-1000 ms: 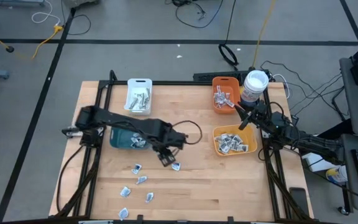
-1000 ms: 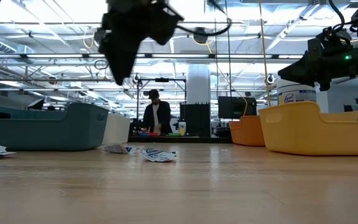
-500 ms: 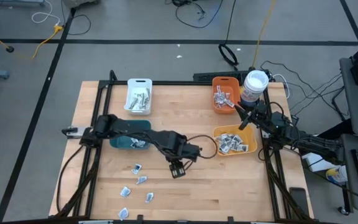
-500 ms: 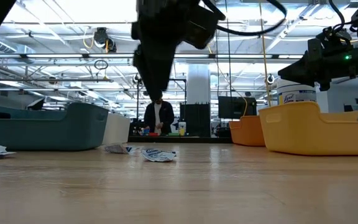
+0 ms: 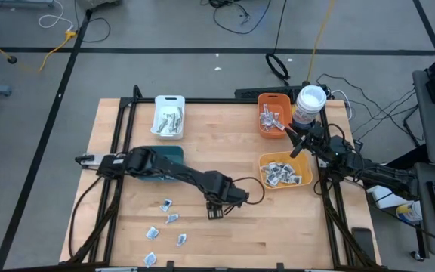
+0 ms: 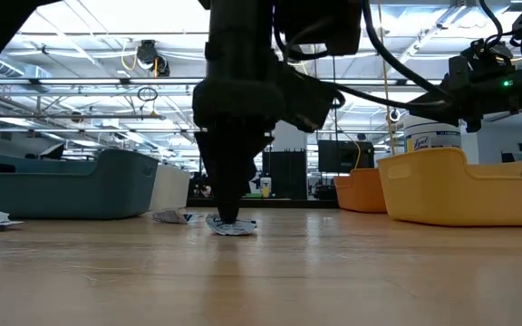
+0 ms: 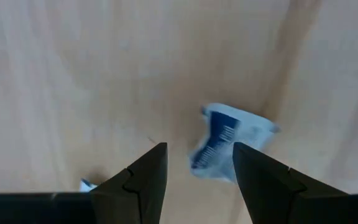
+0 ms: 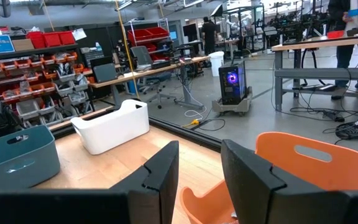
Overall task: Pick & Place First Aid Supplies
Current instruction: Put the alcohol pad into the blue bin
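One first aid packet [image 7: 229, 140], white with blue print, lies flat on the wooden table [image 5: 278, 227]. My left gripper [image 7: 197, 155] points straight down at it, open. In the low view its fingertips [image 6: 227, 215] hang just above the packet [image 6: 232, 226]. In the high view the left gripper [image 5: 214, 211] hides this packet. Several more packets [image 5: 165, 205] lie loose to its left and nearer the front edge. My right gripper [image 8: 197, 168] waits open at the table's right, near the orange bin [image 5: 273, 115].
A white bin [image 5: 169, 117] and the orange bin stand at the back, each with supplies inside. A teal bin [image 5: 157, 162] sits under my left arm. A yellow bin [image 5: 284, 171] holds packets at the right. A white-lidded tub [image 5: 309, 106] stands at the back right.
My left gripper has travelled from beside the teal bin toward the table's right and near edge and has come down over the lone packet, rolling about its own axis on the way. The packet has not moved.
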### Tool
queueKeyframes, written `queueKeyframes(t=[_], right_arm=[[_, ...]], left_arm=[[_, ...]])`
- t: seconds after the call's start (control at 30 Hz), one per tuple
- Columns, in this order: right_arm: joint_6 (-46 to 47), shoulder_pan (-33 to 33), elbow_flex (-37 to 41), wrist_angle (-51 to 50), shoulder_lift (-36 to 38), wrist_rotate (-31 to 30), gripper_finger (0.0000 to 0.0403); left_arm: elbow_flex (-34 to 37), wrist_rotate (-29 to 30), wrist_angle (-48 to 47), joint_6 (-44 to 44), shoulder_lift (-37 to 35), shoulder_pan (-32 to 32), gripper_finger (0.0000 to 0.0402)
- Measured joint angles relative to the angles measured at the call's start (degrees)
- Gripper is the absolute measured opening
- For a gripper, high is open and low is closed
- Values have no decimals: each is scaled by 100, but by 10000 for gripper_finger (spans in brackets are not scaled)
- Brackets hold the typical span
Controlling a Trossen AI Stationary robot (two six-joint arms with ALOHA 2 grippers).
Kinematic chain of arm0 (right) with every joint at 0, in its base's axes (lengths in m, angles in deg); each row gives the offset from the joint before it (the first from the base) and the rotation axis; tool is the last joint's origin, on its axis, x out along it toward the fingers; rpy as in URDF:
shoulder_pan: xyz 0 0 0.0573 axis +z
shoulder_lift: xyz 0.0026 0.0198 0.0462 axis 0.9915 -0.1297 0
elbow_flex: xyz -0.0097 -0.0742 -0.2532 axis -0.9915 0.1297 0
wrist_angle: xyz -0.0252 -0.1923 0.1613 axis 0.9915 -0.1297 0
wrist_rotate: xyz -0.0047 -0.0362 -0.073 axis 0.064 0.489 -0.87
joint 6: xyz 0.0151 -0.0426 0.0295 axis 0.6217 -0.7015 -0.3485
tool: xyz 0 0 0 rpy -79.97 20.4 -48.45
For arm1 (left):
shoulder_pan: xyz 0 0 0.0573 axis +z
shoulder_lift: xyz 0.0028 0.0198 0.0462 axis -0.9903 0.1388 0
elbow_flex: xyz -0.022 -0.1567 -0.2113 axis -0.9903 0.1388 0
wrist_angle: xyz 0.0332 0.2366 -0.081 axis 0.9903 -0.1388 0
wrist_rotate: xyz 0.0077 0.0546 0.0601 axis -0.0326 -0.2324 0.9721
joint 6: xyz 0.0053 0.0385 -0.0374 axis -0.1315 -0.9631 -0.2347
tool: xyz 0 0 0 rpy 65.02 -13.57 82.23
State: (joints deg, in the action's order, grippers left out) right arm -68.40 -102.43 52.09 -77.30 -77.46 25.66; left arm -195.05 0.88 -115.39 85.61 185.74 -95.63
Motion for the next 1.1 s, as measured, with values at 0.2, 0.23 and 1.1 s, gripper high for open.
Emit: queueKeyframes(t=[0.2, 0.23, 1.1], right_arm=[[0, -1, 0, -1, 0, 0, 116], [0, 1, 1, -2, -2, 2, 116], [0, 1, 0, -2, -2, -1, 116]], left_arm=[[9, -92, 86, -504, 98, -3, 186], [17, -176, 93, -620, 118, -4, 185], [26, -454, -484, -1736, -639, 227, 3]])
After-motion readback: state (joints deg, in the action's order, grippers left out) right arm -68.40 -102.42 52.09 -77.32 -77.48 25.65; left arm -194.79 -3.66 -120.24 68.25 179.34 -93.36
